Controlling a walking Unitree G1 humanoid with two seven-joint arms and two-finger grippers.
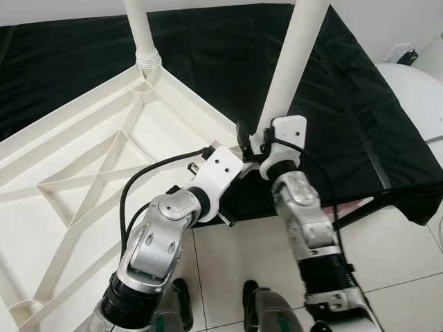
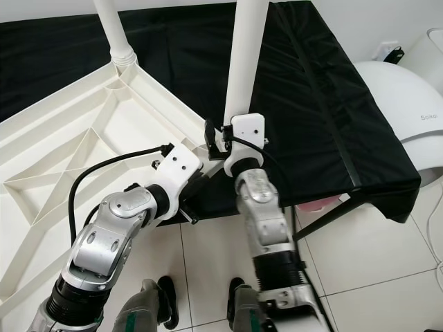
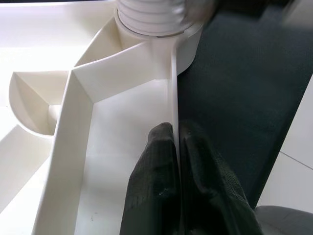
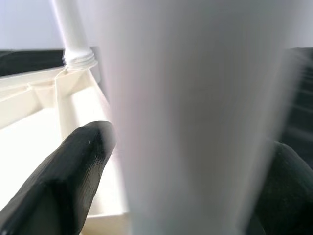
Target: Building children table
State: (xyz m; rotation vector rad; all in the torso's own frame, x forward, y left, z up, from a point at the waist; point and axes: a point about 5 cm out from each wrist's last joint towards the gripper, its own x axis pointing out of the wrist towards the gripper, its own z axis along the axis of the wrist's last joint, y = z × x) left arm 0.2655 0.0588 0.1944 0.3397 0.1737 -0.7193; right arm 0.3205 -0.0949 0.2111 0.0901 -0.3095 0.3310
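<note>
The left gripper [image 3: 177,161] is pinched tight on the thin rim wall of the upturned white plastic tabletop [image 1: 83,173], its textured black fingers [image 3: 156,181] on either side of it. The right gripper [image 4: 186,181] stands open around a smooth round white table leg [image 1: 294,62], which blurs up close, so contact on the far finger is hard to judge. A second leg [image 1: 142,31], cut off above, stands in a ribbed corner socket at eleven o'clock. Black cloth [image 1: 346,104] drapes beneath.
</note>
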